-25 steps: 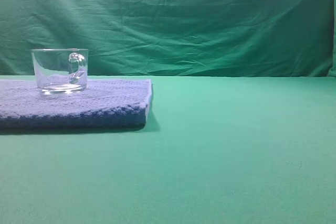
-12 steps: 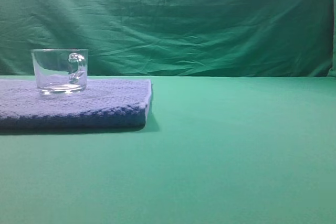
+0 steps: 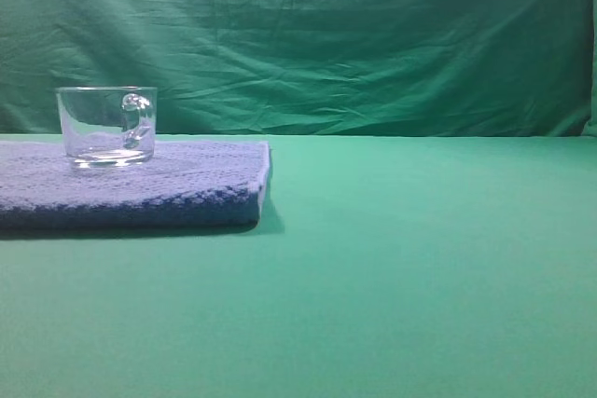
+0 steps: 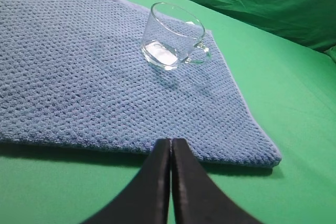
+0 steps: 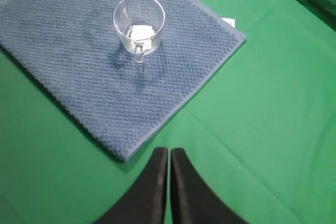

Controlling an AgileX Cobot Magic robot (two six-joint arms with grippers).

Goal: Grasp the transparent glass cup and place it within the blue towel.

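The transparent glass cup (image 3: 105, 126) stands upright on the blue towel (image 3: 177, 184) at the left of the table, its handle to the right. It also shows in the left wrist view (image 4: 174, 43) and the right wrist view (image 5: 138, 23), resting on the towel (image 4: 79, 77) (image 5: 157, 82). My left gripper (image 4: 171, 143) is shut and empty, hovering above the towel's near edge. My right gripper (image 5: 169, 152) is shut and empty, above the green cloth just off the towel's corner. Neither gripper shows in the exterior high view.
A green cloth covers the table (image 3: 420, 258) and hangs as a backdrop (image 3: 354, 34). A small white tag (image 5: 228, 22) lies at the towel's far edge in the right wrist view.
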